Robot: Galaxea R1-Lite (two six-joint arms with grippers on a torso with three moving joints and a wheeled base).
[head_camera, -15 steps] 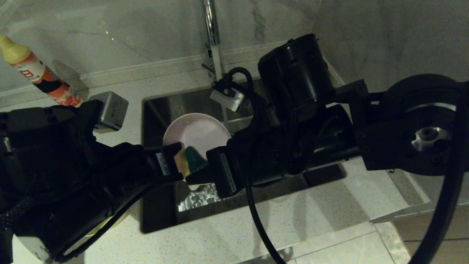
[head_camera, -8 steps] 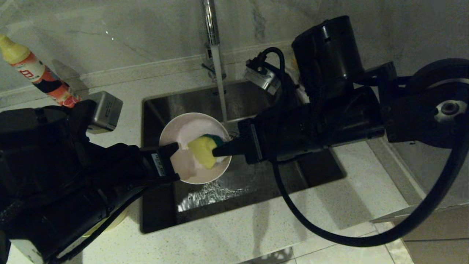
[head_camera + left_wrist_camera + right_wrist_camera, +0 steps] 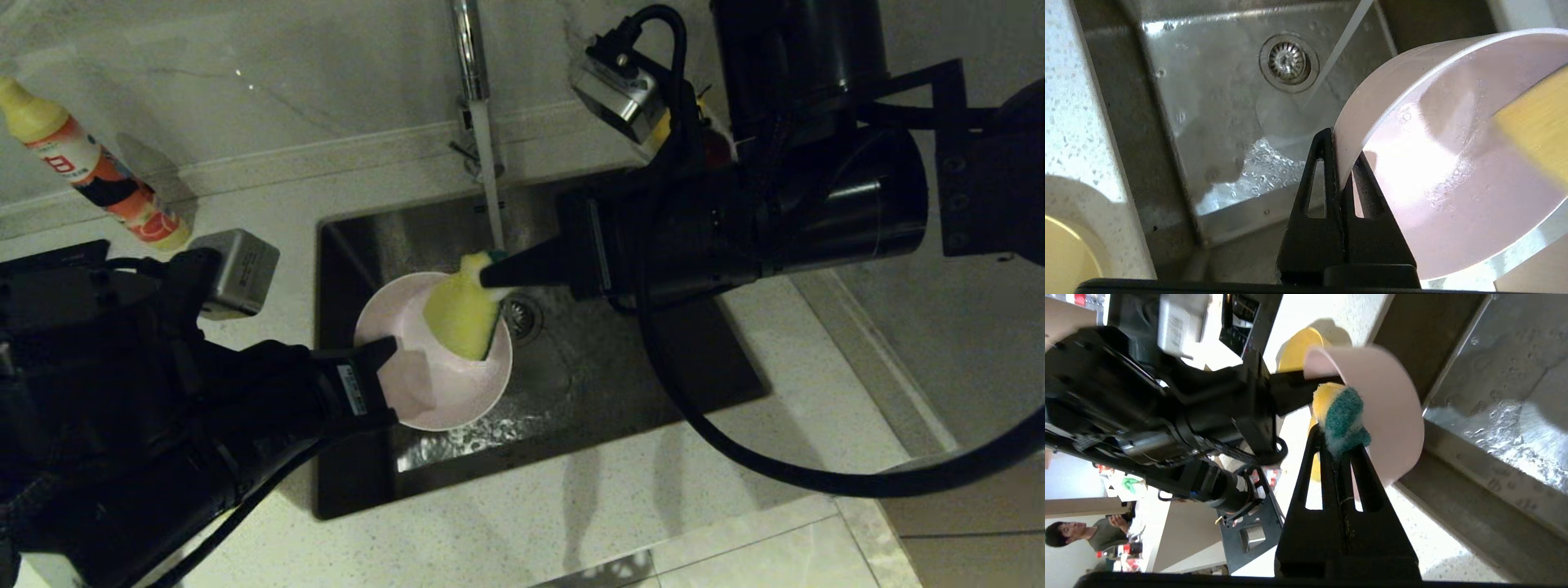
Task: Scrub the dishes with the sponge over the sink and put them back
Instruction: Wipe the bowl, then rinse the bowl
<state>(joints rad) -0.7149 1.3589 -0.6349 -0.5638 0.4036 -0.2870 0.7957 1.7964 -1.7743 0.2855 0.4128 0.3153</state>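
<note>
Left gripper: the left gripper [image 3: 384,371] is reaching in from the near left of the sink, its fingers pinching the rim of the pale pink round plastic bowl [image 3: 457,380]; in the left wrist view one finger [image 3: 1316,179] is lying outside the wall and the other inside.
Pink bowl: it is being held tilted above the large square stainless-steel sink [image 3: 563,384], over the basin's left half, its hollow facing up and toward the right arm.
Right gripper: the right gripper [image 3: 490,273] is coming in from the right, clamping one end of the small rectangular sponge [image 3: 465,314] between closed fingers.
Sponge: its yellow foam is showing in the head view and its dark green scouring face [image 3: 1345,418] in the right wrist view; it is hanging over the far part of the bowl's rim, and whether it is touching the inside is unclear.
Water: a thin stream is running from the tall chrome tap [image 3: 467,49] down past the sponge's upper end toward the round drain strainer [image 3: 1287,61].
Yellow bowl: a yellow round bowl [image 3: 1063,257] is sitting on the pale speckled counter [image 3: 531,523] left of the sink.
Counter items: an orange and white bottle with a pale yellow cap [image 3: 82,163] is leaning by the back wall at far left.
</note>
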